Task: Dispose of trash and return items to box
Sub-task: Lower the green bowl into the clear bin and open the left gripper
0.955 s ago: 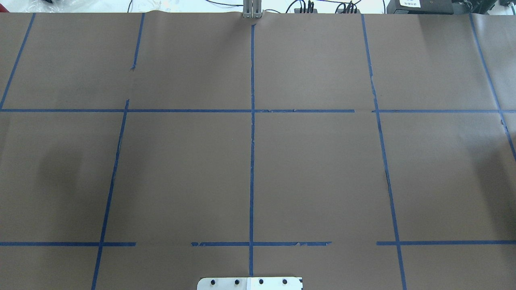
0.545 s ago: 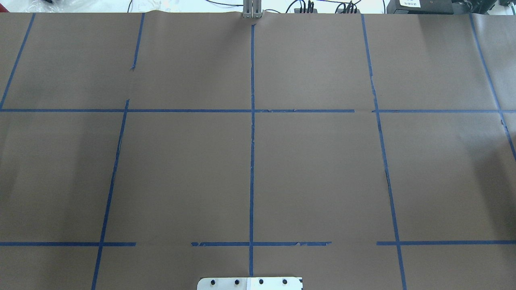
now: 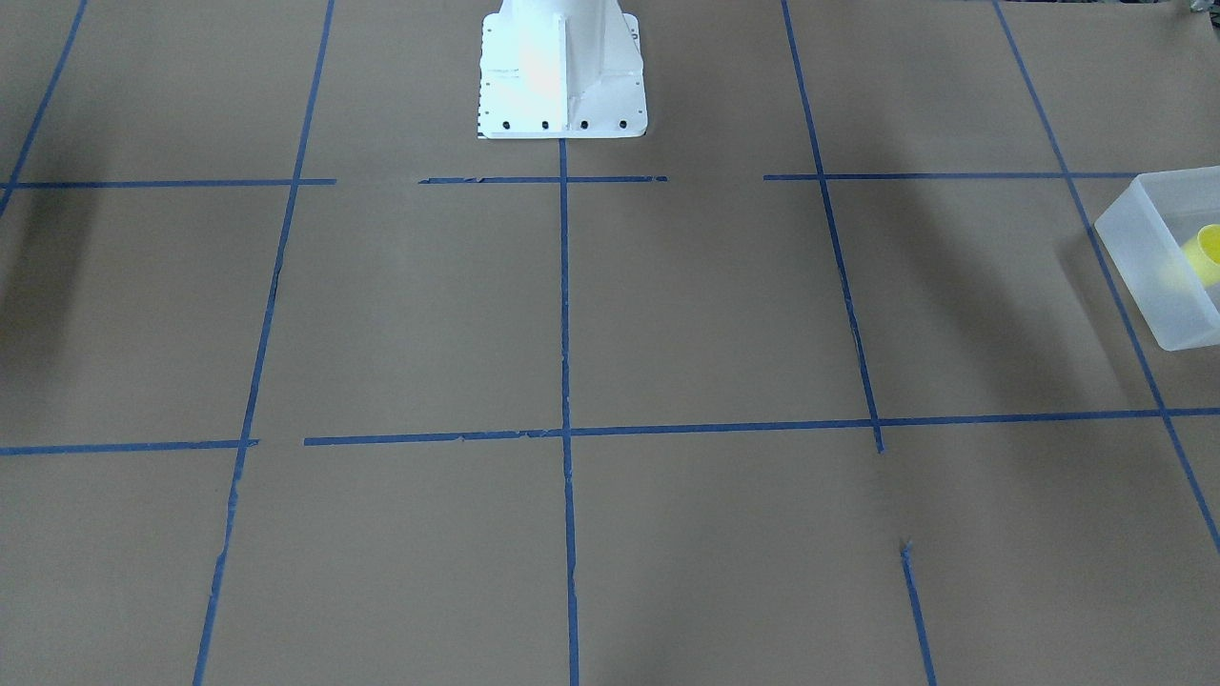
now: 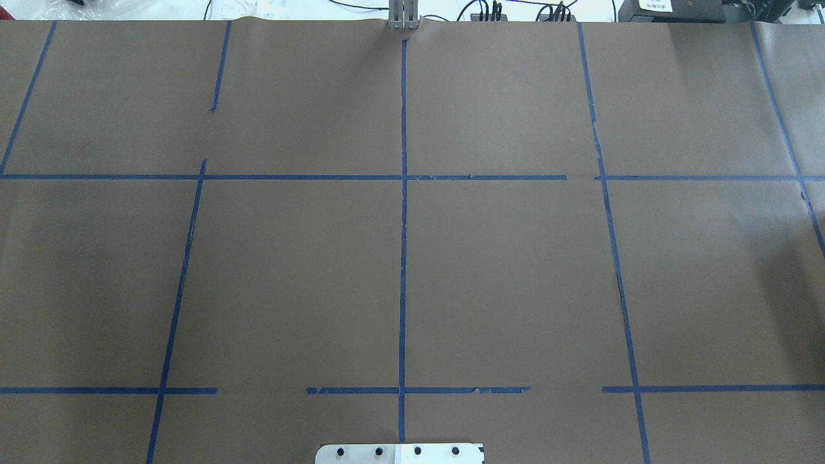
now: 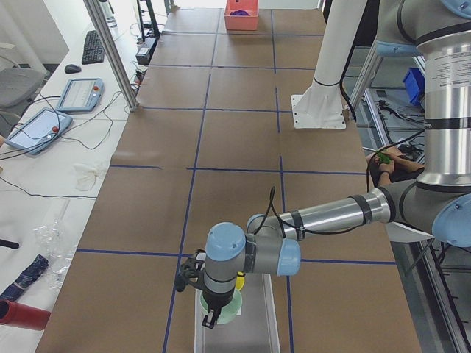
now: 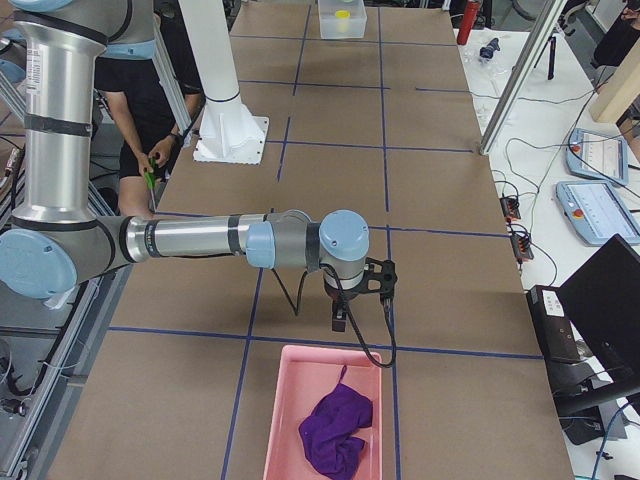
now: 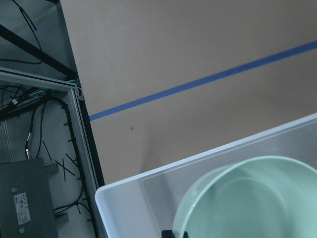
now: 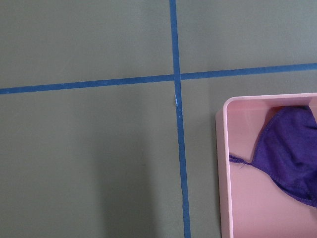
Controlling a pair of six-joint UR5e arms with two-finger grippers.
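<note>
My left gripper pinches the rim of the pale mint-green bowl, held above the frosted white box. In the exterior left view the left gripper hangs over the box with the bowl and the yellow cup beside it. The front view shows the box with the cup inside. My right gripper hovers near the pink bin; I cannot tell whether it is open or shut.
The pink bin holds a purple cloth. The robot's white base stands at mid table. Blue tape lines cross the brown paper. A person sits behind the robot.
In the overhead view a faint shadow at the table's left has faded. My left gripper has moved sideways.
</note>
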